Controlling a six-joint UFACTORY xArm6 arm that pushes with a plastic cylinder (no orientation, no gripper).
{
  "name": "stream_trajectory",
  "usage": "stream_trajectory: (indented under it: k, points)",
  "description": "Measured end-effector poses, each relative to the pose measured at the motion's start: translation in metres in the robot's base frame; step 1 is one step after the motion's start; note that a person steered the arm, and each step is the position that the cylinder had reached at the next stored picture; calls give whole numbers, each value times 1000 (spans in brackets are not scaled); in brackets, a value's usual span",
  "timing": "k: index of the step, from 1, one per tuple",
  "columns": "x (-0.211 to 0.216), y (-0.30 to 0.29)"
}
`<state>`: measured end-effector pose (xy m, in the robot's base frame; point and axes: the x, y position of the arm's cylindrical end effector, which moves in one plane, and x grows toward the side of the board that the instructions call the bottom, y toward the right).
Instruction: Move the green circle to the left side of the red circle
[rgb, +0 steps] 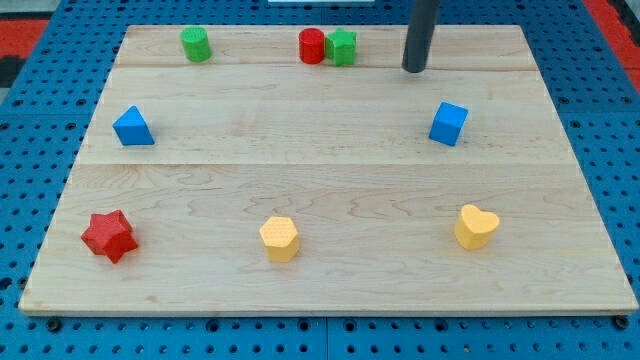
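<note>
The green circle stands near the top left of the wooden board. The red circle stands at the top middle, well to the right of the green circle. A second green block, with flat sides, touches the red circle's right side. My tip is at the top of the board, to the right of this pair and apart from it, far from the green circle.
A blue triangle lies at the left, a blue cube at the right below my tip. A red star, a yellow hexagon and a yellow heart lie along the bottom.
</note>
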<state>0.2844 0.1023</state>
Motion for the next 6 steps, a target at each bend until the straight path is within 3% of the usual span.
stream_trajectory:
  k: [1, 3, 4, 5, 6]
  points:
    - [15, -63]
    - [20, -313]
    - [-28, -366]
    - [-56, -339]
    - [-54, -252]
